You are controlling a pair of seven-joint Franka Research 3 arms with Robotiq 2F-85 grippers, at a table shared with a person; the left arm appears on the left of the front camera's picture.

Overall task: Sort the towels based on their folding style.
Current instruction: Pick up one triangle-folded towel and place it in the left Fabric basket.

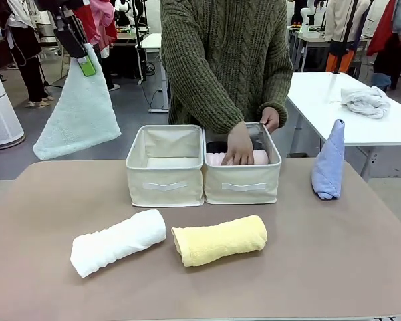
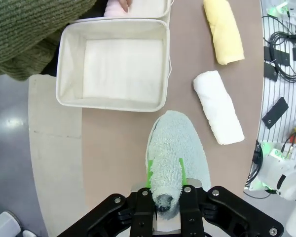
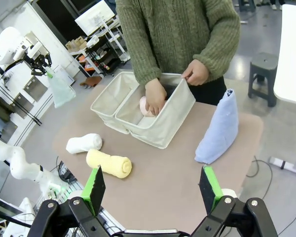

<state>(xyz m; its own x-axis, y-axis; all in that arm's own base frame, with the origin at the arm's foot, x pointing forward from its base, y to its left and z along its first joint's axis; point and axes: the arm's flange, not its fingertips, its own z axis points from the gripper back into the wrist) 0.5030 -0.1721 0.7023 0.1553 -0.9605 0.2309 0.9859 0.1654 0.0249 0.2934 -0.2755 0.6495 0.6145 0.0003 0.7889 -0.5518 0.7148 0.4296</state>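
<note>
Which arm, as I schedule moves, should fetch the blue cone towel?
Right. The blue cone towel stands on the right of the table; the right end effector is open and empty, while the left end effector is shut on the teal towel.

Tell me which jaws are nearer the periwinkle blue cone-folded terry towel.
Right. The right jaws face the blue towel from nearby; the left jaws hang high across the table, gripping a pale teal terry towel.

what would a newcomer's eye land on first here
Probably the pale teal towel dangling high at the upper left, pinched in the shut left gripper. Next, the person's hand resting on a pink roll inside the right-hand bin, and the periwinkle cone towel standing on end near the right edge of the table.
</note>
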